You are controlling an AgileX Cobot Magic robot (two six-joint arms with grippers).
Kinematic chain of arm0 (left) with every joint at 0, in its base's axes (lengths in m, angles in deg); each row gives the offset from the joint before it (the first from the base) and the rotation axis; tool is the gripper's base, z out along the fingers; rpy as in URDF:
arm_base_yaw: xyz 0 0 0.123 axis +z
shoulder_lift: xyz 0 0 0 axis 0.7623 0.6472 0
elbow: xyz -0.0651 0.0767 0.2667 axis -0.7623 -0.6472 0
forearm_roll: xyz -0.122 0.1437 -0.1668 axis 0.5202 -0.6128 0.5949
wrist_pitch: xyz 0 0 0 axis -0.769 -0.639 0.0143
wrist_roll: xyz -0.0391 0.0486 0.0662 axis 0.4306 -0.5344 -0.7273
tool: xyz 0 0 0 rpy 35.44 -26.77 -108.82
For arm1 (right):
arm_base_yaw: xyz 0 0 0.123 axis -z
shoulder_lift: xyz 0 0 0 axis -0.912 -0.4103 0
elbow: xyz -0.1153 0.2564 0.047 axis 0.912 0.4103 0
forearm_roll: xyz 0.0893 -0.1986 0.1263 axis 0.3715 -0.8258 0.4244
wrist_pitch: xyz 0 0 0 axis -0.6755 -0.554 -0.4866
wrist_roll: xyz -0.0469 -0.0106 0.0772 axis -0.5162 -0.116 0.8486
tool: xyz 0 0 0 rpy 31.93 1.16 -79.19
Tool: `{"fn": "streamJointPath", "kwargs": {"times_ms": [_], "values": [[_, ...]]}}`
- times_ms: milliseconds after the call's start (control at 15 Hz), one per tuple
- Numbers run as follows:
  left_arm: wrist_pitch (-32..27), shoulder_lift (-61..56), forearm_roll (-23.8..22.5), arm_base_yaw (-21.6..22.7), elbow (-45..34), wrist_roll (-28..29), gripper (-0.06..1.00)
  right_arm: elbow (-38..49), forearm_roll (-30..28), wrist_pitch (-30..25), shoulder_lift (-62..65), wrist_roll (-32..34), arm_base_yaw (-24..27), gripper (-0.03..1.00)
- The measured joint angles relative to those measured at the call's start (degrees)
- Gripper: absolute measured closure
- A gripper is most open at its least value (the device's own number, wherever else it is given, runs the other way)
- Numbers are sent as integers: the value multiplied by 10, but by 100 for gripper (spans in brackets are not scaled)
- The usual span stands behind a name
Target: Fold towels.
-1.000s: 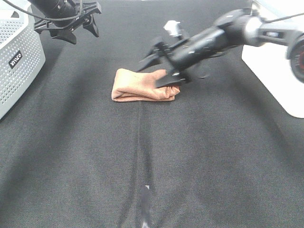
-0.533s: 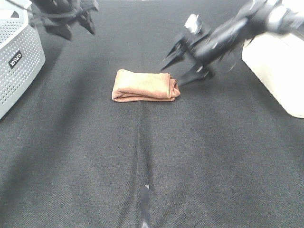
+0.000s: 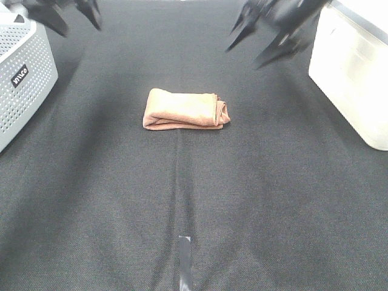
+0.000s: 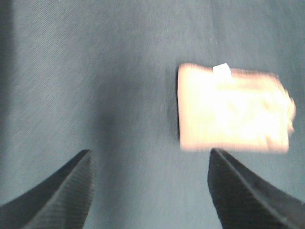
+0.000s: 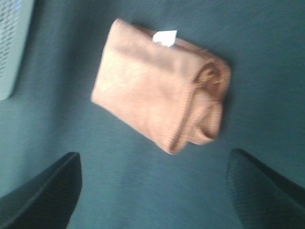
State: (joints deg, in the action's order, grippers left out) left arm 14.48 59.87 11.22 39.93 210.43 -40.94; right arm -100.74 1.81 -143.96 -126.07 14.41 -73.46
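The reddish-brown towel lies folded into a small bundle on the black cloth, mid-table toward the back. It also shows in the left wrist view and the right wrist view, white tag on its far edge. My right gripper is open and empty, raised at the back right, well clear of the towel. My left gripper is open and empty at the back left corner, blurred by motion.
A grey perforated basket stands at the left edge. A white bin stands at the right edge. A strip of tape marks the cloth near the front.
My right gripper has let go of the towel's right end and pulled up and back to the right. My left gripper has drawn further back and left. The towel lies still.
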Motion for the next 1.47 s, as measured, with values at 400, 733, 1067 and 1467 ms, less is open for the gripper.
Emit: {"fn": "streamJointPath", "kwargs": {"times_ms": [400,733,1067,1467], "values": [[-7,-174,-51,-3,-81,-26,30,105,-144,-2,203,40,0,19],[-8,-385,-91,-3,-329,-42,30,299,-194,-2,400,40,0,19],[-10,-625,-92,-3,-618,-41,30,541,-216,-2,603,40,0,19],[23,-1010,-48,-3,-875,-77,30,833,-239,35,874,38,0,19]]}}
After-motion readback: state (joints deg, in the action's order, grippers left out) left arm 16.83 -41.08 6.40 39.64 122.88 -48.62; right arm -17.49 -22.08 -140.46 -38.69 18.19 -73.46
